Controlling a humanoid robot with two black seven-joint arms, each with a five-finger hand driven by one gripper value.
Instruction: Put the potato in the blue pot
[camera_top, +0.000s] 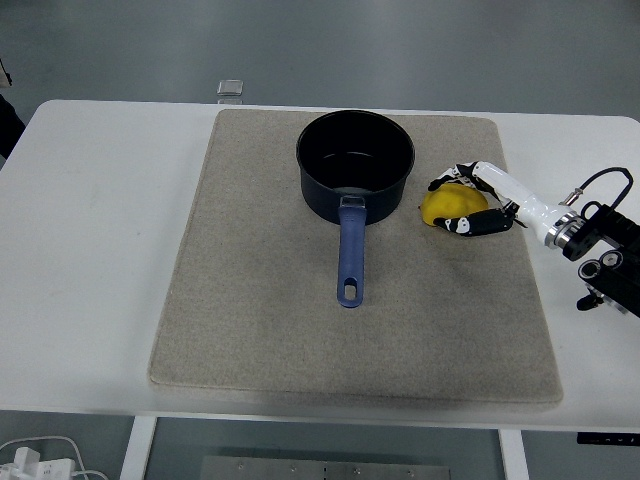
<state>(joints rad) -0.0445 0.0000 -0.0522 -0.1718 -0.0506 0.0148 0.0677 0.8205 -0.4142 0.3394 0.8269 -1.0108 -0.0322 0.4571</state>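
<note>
A dark blue pot (355, 165) stands on the beige mat (260, 300), its blue handle (349, 255) pointing toward the near edge. The inside looks dark and holds nothing I can see. Just right of the pot lies a yellow potato (449, 204) on the mat. My right hand (462, 205) comes in from the right and its fingers (478, 225) curl around the potato, from above and below. The potato still rests low by the mat. My left arm is out of view.
The mat covers most of the white table (90, 250). A small grey square object (230, 89) lies at the table's far edge. Cables and a white plug (35, 460) show on the floor at bottom left.
</note>
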